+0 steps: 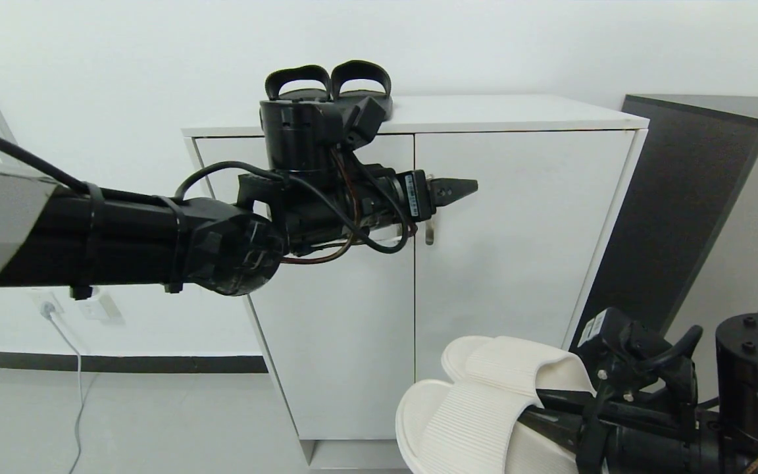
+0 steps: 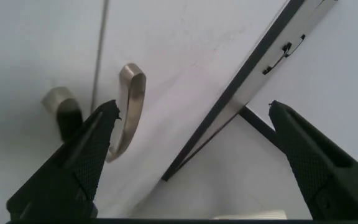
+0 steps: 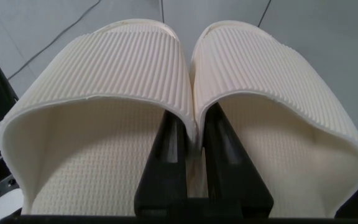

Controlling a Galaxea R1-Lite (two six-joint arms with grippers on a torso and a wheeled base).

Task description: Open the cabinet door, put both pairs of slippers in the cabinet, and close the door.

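The left end effector [image 1: 463,189] is hovering wide open by the handle [image 2: 129,109] of the closed cabinet [image 1: 517,263]. The right end effector [image 3: 192,134] is clamping the white slippers [image 1: 484,395], near right; black slippers [image 1: 329,82] are sitting atop the cabinet.

Black left arm [image 1: 155,237] carries looped cables [image 1: 346,227] and ribbed, pointed jaws.

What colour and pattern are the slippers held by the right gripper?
Cream-white slippers with finely ribbed straps; best in the right wrist view.

Ribbed cream slippers [image 1: 478,408], black slippers [image 1: 329,82], white cabinet [image 1: 517,263], silver handle [image 2: 135,102].
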